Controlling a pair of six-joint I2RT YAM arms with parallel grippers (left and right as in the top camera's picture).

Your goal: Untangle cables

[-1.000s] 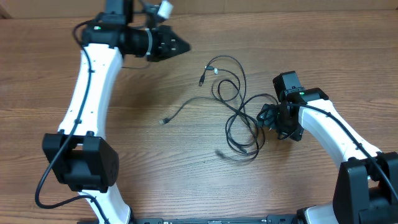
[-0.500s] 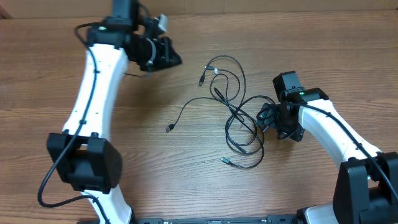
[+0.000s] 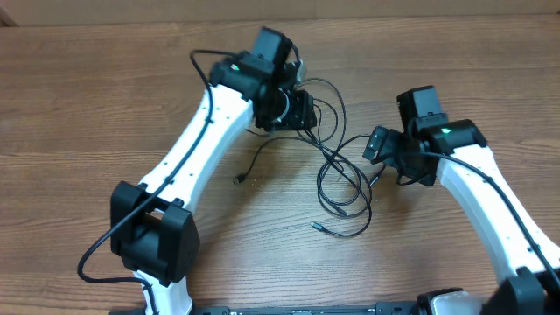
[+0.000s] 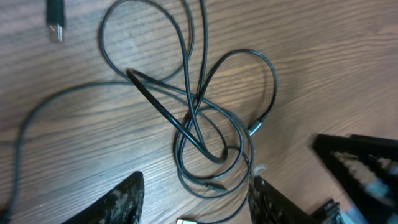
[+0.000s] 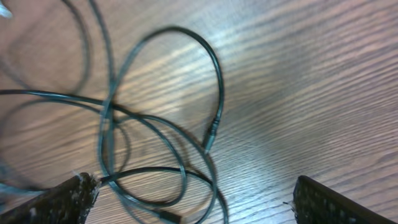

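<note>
overhead: the cables lie in a loose black tangle on the wooden table, a little toward 3 o'clock from its middle. their loops cross one another. one loose plug end trails out at 9 o'clock of the knot and a second end lies at 6 o'clock. the left gripper hangs over the upper loops at 11 o'clock of the tangle, its white arm reaching in from 7 o'clock; from this height its claw is too dark to read. the right gripper sits at 2 o'clock of the tangle, just beside the outer loop. left wrist: the left fingers stand partly apart at 6 o'clock of the picture with nothing pinched between them. the cords lie flat on the wood below, several loops crossing at one spot, with a metal-tipped plug at 3 o'clock of that crossing. the other claw shows as a dark shape at 4 o'clock. right wrist: the right fingers are spread wide, one at 7 o'clock and one at 5 o'clock, gripping nothing. blurred cable loops fill the 9 o'clock half, and one cord end reaches the middle.
</note>
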